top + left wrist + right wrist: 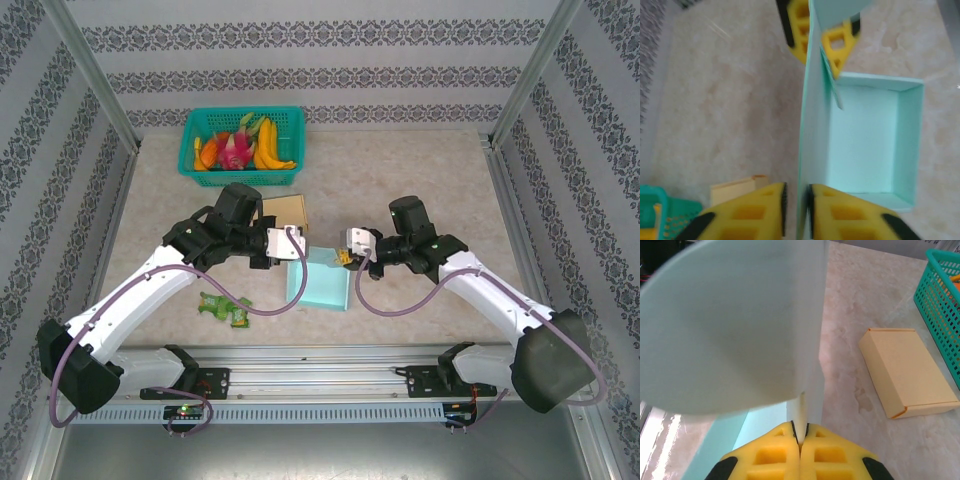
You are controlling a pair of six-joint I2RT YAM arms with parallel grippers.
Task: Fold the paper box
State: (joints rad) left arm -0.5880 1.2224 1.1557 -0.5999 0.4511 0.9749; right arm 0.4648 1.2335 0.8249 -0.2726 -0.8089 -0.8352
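**Q:** What lies nearest in the right wrist view?

**A:** The right gripper (800, 429). Its yellow fingers (765, 455) are pressed together on the lower edge of a pale upright panel (740, 330). That panel belongs to the paper box (322, 285), which sits on the table (420, 170) between the two arms.

**Q:** And the other hand?

**A:** The left gripper (796, 189) straddles the same panel at its opposite end. Its jaws stand slightly apart, with a dark gap showing on one side of the sheet. It looks to be steadying the panel, not clamping it. Just beyond the panel the box's tray (865, 140) is already formed, with four low walls and an open top.

**Q:** Which step is in hand?

**A:** By my judgement, closing the lid. The tray is erected and the tall panel stands upright along one long side. The next move calls for tipping the panel over the tray with both ends kept level. Its free edge then has to be tucked inside the far wall without creasing the thin sheet.

**Q:** Is any writing legible?

**A:** None. Near the arms' bases lies a small green object (222, 308), and any marks on it are too small to read. The paper box is plain. Just beyond it, the tan box (905, 370) shows blank faces. Farthest back, the teal basket (245, 110) holds fruit (240, 148) and carries no visible label.
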